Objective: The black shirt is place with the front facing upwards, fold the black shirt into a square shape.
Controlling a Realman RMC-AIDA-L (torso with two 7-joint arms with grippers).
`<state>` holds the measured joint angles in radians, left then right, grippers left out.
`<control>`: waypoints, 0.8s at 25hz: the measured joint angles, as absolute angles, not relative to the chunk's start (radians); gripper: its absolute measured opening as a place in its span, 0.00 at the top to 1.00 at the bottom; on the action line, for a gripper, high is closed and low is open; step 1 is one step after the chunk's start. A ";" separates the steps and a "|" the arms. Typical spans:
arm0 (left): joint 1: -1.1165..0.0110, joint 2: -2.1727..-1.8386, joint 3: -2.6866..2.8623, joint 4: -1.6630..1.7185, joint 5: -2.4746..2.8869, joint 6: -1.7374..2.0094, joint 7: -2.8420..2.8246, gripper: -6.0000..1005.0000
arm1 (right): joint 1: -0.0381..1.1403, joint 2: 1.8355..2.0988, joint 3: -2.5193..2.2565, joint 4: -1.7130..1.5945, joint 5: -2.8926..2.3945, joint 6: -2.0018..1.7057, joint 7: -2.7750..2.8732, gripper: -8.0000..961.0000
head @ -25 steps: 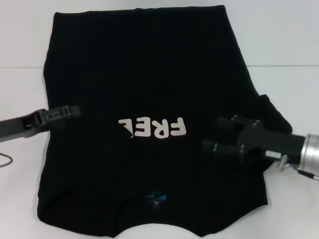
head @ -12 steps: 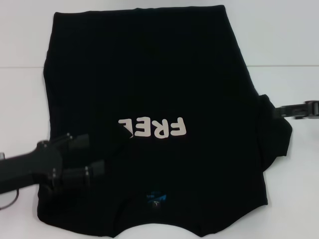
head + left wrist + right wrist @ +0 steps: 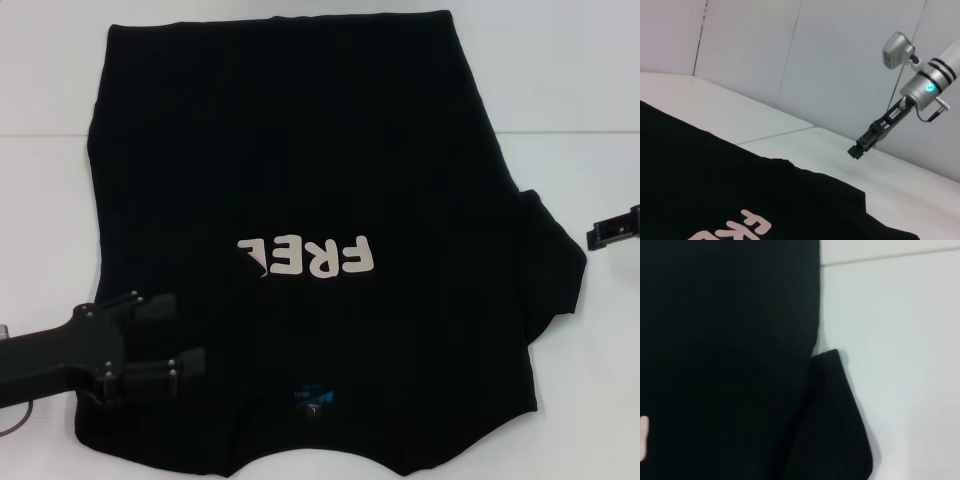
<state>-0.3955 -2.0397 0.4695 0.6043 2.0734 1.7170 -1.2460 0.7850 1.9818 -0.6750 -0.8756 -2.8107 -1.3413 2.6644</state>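
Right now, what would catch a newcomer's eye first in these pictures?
The black shirt spread across the white table, its off-white FREE lettering near the middle. Next, the left gripper, jaws open, over the shirt's near left part, and the right gripper off the shirt at the right edge.

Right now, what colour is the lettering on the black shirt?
Off-white lettering on the black shirt, clearest in the head view.

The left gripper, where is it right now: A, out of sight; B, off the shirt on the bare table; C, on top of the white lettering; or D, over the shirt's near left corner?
D: in the head view the left gripper hangs open over the near left part of the black shirt, short of the lettering.
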 joint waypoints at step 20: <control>-0.395 -2.036 0.468 0.604 2.074 1.720 -1.249 0.06 | 0.869 1.987 -0.738 -0.585 -2.816 -1.081 2.660 0.08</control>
